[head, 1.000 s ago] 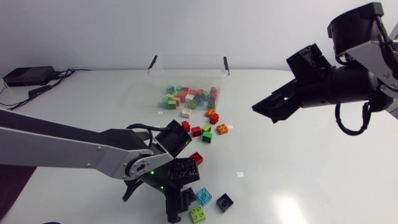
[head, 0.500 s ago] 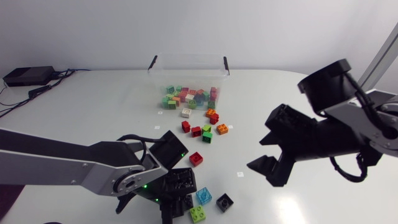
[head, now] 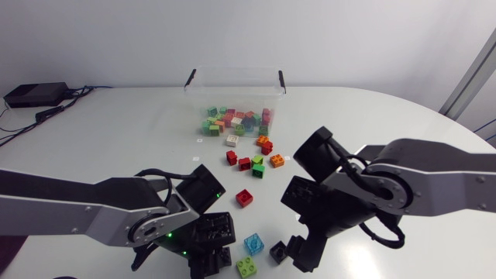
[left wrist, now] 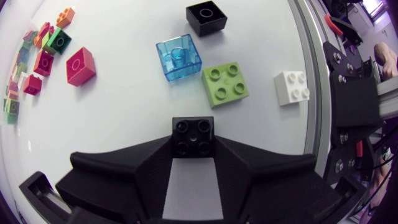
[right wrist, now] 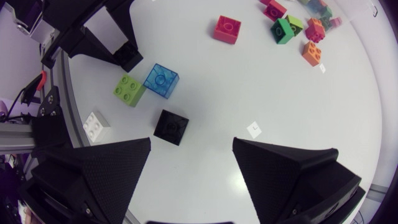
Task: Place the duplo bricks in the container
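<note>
Here, the left gripper [left wrist: 193, 149] is clamped on a black brick [left wrist: 193, 133], its two wedge fingers pressing the brick's opposite sides just above the white table [head: 372, 132], close to the table's near edge. Ahead of it lie a lime-green brick [left wrist: 225, 84] and a clear blue brick [left wrist: 179, 57], just beside each other, with a second black brick [left wrist: 206, 17] beyond them and a white brick [left wrist: 292, 87] off to one side by the table's edge. A single red brick [left wrist: 81, 65] sits farther out, apart from the rest. The right gripper [right wrist: 192, 143] hangs over the table with its fingers spread wide and nothing between them; the second black brick rests on the surface just ahead of one finger. Seen from above, both arms come in low from the sides, and the blue, lime-green and loose black bricks lie between the two grippers. A loose cluster of red, green and orange bricks [head: 256, 161] is scattered in the middle of the table. The transparent container [head: 235, 84] stands at the far side, well apart from both grippers, and a heap of coloured bricks shows through its walls.
</note>
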Controlling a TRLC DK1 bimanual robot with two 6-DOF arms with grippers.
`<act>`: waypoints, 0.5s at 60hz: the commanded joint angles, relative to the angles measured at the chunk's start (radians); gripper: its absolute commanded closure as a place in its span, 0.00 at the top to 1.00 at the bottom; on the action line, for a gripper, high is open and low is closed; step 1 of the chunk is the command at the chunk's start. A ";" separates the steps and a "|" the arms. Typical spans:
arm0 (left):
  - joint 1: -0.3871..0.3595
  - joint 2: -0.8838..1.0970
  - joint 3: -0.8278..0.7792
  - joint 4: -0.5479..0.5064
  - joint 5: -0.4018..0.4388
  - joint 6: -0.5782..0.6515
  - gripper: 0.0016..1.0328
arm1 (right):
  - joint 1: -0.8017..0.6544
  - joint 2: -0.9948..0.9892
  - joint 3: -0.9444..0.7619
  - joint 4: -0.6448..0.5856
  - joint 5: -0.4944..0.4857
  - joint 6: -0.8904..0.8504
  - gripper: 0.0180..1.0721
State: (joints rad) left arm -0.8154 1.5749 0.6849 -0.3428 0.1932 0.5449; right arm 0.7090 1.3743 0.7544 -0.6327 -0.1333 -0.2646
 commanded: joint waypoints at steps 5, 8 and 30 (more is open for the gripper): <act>0.048 0.014 -0.036 -0.035 -0.020 -0.016 0.24 | 0.038 0.071 0.010 0.007 0.012 0.067 0.90; 0.073 0.031 -0.036 -0.035 -0.021 -0.016 0.24 | 0.050 0.091 0.008 0.021 0.014 0.079 0.90; 0.272 0.053 -0.025 -0.050 -0.018 0.000 0.24 | 0.089 0.183 0.025 0.071 0.023 0.097 0.86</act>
State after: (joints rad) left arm -0.5995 1.5867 0.6872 -0.3462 0.2077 0.5461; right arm 0.7868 1.5196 0.7609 -0.5739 -0.1219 -0.1925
